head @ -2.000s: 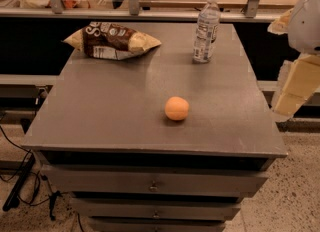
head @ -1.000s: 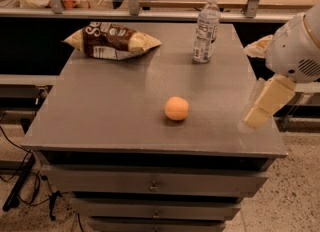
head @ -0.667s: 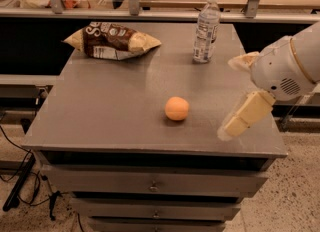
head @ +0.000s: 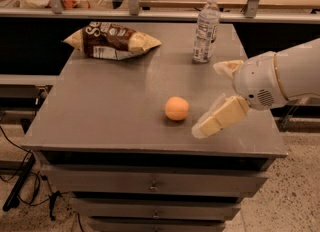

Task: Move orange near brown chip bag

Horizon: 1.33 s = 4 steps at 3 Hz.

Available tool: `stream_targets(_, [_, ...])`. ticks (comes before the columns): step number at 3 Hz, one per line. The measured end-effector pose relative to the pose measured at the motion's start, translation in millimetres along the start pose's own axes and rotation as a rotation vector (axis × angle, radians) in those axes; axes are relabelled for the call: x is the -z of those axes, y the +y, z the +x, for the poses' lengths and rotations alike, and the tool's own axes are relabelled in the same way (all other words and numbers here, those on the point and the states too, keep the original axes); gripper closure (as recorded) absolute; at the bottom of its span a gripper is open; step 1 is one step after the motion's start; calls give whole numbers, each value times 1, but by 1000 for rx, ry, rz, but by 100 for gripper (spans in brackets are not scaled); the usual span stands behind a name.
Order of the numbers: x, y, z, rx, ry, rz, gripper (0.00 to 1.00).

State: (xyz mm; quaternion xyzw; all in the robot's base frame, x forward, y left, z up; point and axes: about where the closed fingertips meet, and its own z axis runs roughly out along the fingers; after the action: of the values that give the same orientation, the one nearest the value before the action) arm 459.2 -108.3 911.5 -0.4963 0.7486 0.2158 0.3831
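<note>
Across the middle of the view stands a grey bench (head: 100, 121) with a flat matte top and drawers (head: 155, 186) in its near face.

From beyond the right edge a white robot arm (head: 290, 76) reaches in over the top; its rounded wrist housing sits just inside that edge, about midway between the near and far right corners.

Brown chip bag (head: 112, 40): lying flat and crinkled near the far left corner, its long axis roughly parallel to the far edge, with the dark middle and white label facing up.

Gripper (head: 206, 99): above the right part of the top, toward the near right corner. Its two pale fingers (head: 220, 118) are spread wide; one points toward the near edge, just beside the orange, and the other lies toward the far edge, near the bottle's base. Nothing is held between them.

Clear water bottle (head: 206, 28): upright with a white cap, close to the far edge and right of its midpoint, well apart from the bag.

Orange (head: 177, 108): resting on the top right of centre, nearer the near edge than the far edge, well apart from the chip bag and apart from the lower finger.
</note>
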Motion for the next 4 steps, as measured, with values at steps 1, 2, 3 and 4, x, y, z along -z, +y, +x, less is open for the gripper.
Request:
stream_targets(1, [0, 1, 1, 3, 6, -3, 0])
stream_targets(2, [-8, -3, 1, 11, 9, 12, 0])
stream_targets(3, [-25, -11, 5, 10, 9, 45, 0])
stream_targets(4, [-39, -19, 11, 4, 3, 66, 0])
